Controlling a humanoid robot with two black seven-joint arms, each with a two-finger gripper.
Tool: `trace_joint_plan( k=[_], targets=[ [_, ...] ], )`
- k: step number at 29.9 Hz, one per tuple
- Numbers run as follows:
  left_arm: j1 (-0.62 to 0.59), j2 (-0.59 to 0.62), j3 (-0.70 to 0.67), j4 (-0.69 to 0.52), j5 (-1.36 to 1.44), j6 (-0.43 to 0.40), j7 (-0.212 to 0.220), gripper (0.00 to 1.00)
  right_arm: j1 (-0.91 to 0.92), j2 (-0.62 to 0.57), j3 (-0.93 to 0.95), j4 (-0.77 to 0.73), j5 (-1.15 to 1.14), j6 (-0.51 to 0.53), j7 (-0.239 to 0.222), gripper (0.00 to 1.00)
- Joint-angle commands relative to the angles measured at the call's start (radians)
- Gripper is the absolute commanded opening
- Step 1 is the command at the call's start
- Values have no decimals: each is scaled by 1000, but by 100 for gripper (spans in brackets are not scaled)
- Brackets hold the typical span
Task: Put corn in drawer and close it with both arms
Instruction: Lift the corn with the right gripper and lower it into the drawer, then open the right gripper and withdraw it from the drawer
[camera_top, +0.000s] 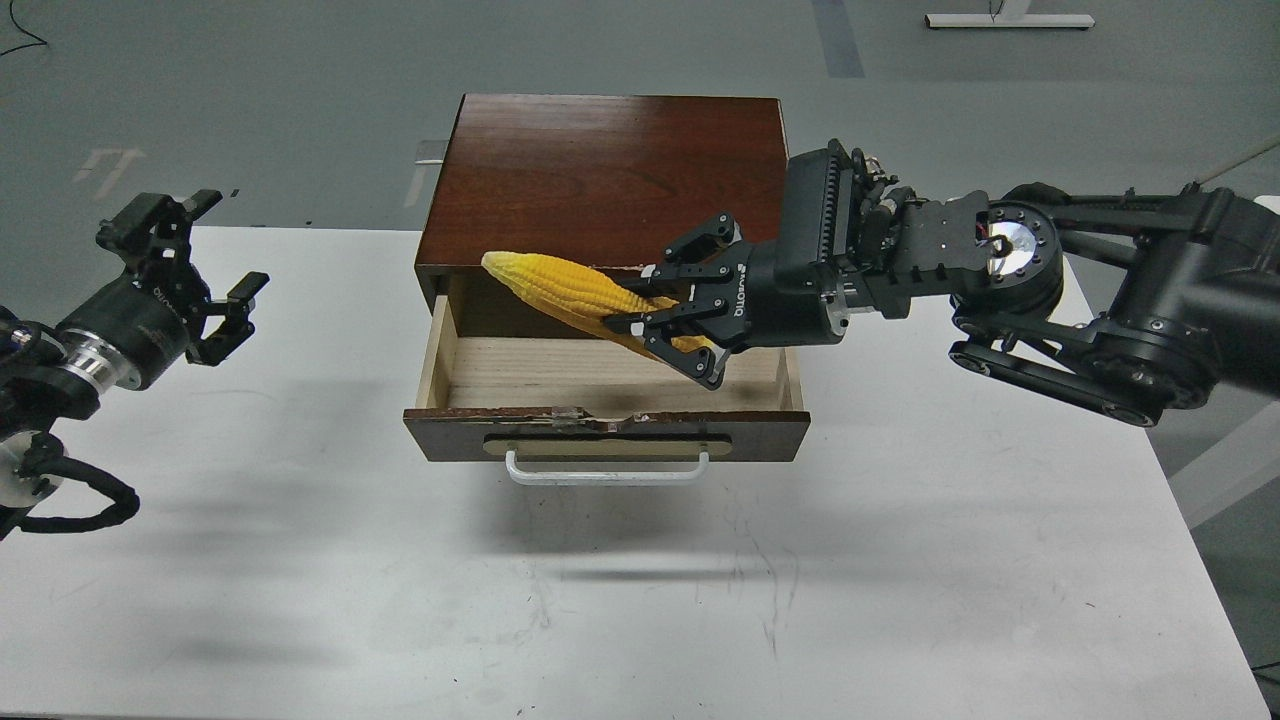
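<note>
Your right pincer (668, 325) holds the corn (570, 290) over the open drawer (605, 400).

Look at the right pincer: its 2 black fingers are closed around the thick end of the cob, while the tapered tip points up and left, over the drawer's back left corner. The corn is bright yellow with bumpy rows of kernels, tilted, and clear of the drawer floor. The drawer is pulled out of the dark brown, glossy wooden cabinet (610, 170); its inside is pale bare wood, its dark front has a chipped top edge, and a white bar handle (605, 470) sits on a tan oval plate. Your left pincer (215, 270) hangs well to the left over the white, scuffed table (900, 560), its 2 fingers spread wide and holding nothing.
</note>
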Motion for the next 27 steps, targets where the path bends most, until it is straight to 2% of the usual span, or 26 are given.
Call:
trace_joint_plan(
  k=[1,13,16,19,21,23,25,27],
  targets=[
    [-4,-3,-1,0,0,2,-1,98,-2,-1,1,0,4,-7,0,97],
    [-4,-11,-1,0,0,7,-1,98,-24,-1,13,0,13,-19,0,97],
    [-4,-5,-3,0,-1,5,-1,98,-24,-2,88,0,47,-30,-2,98],
    [-4,-2,-4,2,-6,0,-2,98,-27,2,198,-27,237,-17,-21,99],
    [-4,0,-4,3,-6,2,-2,98,-15,11,264,-114,489,8,-60,99],
    [-4,0,-4,3,-6,-1,-4,98,33,19,297,-249,855,77,-133,99],
    [-4,4,-4,2,-6,-7,-4,98,76,8,289,-382,1101,151,-170,99],
    [-6,10,-3,2,3,-6,-2,98,82,5,277,-478,1221,218,-176,100]
  ],
)
